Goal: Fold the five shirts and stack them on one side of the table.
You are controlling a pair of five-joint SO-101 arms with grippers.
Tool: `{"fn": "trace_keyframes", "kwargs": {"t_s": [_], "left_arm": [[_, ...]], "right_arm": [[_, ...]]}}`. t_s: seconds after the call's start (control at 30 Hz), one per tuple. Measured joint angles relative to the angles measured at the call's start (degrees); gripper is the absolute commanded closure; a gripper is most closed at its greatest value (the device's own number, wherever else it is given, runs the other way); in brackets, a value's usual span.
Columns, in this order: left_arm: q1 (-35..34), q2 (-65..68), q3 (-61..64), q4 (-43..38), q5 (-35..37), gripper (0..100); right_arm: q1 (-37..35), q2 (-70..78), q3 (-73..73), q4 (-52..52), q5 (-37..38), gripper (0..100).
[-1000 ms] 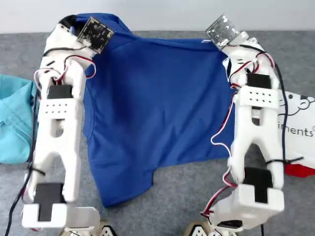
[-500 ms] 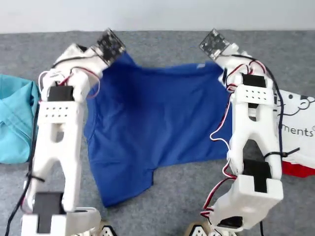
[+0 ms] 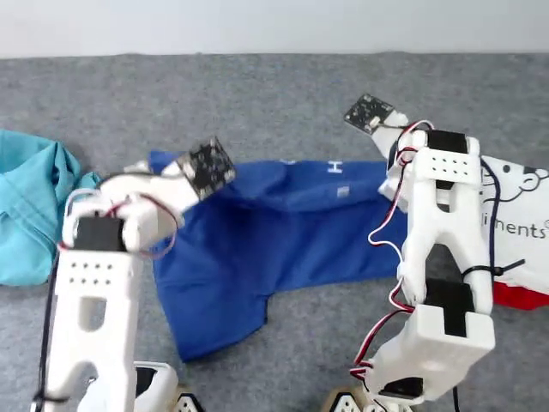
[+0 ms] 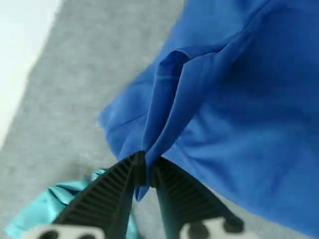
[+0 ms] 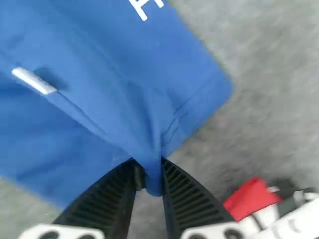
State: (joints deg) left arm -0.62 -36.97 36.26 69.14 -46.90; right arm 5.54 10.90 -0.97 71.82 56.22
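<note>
While both arms hold one blue shirt (image 3: 283, 232) near the middle of the grey table (image 3: 257, 103), each pincer is clamped on a fold of its cloth. The left gripper (image 4: 144, 172) has its black ribbed fingers (image 4: 107, 194) pressed together on a bunched edge of the shirt, on the side toward a crumpled teal shirt (image 3: 30, 215) at the left arm's side of the table. The right gripper (image 5: 148, 181) pinches the opposite edge of the blue fabric, near a white shirt (image 3: 523, 219) with a red piece of cloth (image 3: 523, 298) just beside it. Between the two grips the far edge of the blue shirt is doubled over, showing white lettering (image 3: 334, 167) and a small label (image 5: 34, 81). One sleeve (image 3: 214, 322) lies flat nearer the arm bases.
</note>
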Motion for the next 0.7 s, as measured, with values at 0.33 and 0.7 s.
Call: {"fn": "trace_keyframes", "kwargs": {"t_s": [0.33, 0.7], "left_arm": [[3.43, -18.29, 17.76, 9.76, 0.0, 99], [3.78, -35.69, 28.66, 15.21, 0.0, 99]], "right_arm": [[2.02, 0.0, 2.9, 8.88, 2.46, 98.4], [5.01, 0.0, 5.63, 9.49, 5.01, 98.3]]}}
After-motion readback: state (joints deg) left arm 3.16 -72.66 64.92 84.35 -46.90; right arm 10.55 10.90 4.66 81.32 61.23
